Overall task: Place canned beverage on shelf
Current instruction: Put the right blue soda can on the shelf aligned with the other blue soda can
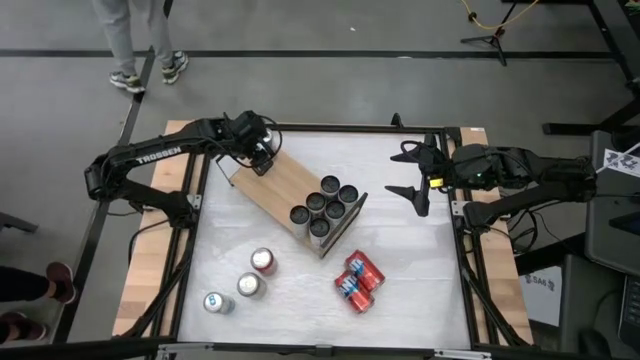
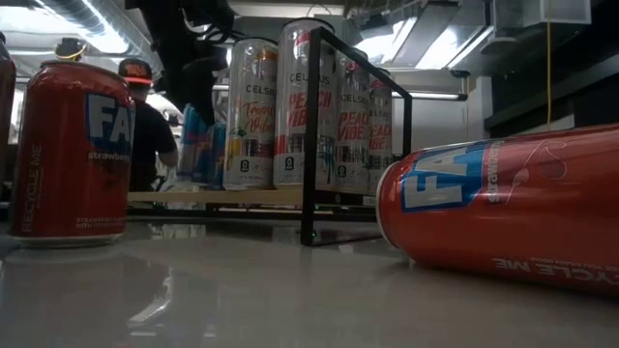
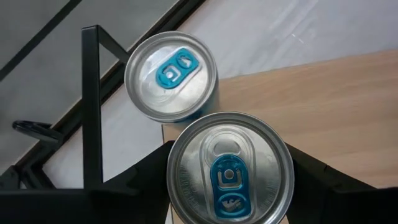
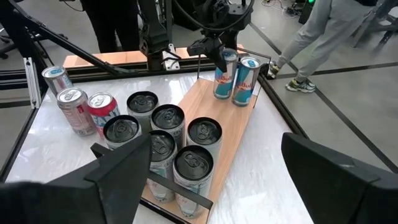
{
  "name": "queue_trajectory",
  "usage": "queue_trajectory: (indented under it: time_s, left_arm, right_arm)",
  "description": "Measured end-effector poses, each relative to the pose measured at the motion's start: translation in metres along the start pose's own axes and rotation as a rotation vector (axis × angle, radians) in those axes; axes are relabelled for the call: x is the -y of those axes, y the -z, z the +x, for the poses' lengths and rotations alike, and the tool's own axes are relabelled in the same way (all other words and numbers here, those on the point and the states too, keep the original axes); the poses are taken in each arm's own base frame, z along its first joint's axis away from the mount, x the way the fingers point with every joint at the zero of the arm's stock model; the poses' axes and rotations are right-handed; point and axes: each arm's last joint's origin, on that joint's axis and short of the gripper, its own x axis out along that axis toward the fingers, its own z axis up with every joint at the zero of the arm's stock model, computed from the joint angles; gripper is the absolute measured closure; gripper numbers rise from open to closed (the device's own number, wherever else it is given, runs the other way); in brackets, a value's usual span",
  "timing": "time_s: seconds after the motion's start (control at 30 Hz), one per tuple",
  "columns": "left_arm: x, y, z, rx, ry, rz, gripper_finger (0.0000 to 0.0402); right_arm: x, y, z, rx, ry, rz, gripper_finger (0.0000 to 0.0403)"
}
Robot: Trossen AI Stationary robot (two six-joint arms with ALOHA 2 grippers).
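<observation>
The shelf point(image 1: 283, 187), a light-wood board on a black wire frame point(image 2: 309, 135), lies slanted across the middle of the table. Several dark-topped cans point(image 1: 323, 205) stand in a cluster at its near right end. At its far left end stand two slim blue-and-silver cans. My left gripper point(image 1: 262, 155) is shut on one of them point(image 4: 224, 78); the other can point(image 4: 247, 81) stands right beside it. Above the table's right side my right gripper point(image 1: 398, 172) hangs open with nothing in it. My left gripper pinches the can's upper wall point(image 3: 177, 186) between its two fingers point(image 3: 140, 183), one on each side, slanting down from the far left. The can is upright, its base at the board's far end. Whether it rests on the board, I cannot tell.
Three upright cans point(image 1: 250, 285) stand at the table's near left. Red cans point(image 1: 358, 282) lie on their sides at the near middle; one point(image 2: 503, 208) fills the low view's right. A person's legs point(image 1: 140, 50) show beyond the far edge.
</observation>
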Motion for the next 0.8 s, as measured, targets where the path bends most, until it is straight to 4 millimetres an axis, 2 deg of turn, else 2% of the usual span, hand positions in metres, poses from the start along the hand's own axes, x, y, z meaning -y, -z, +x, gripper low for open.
queue_trajectory:
  time_s: [0.8]
  left_arm:
    - [-0.0016, 0.0044, 0.0024, -0.055, -0.030, -0.017, 0.0177]
  right_arm:
    - [0.0000, 0.0000, 0.0000, 0.000, 0.000, 0.000, 0.0049]
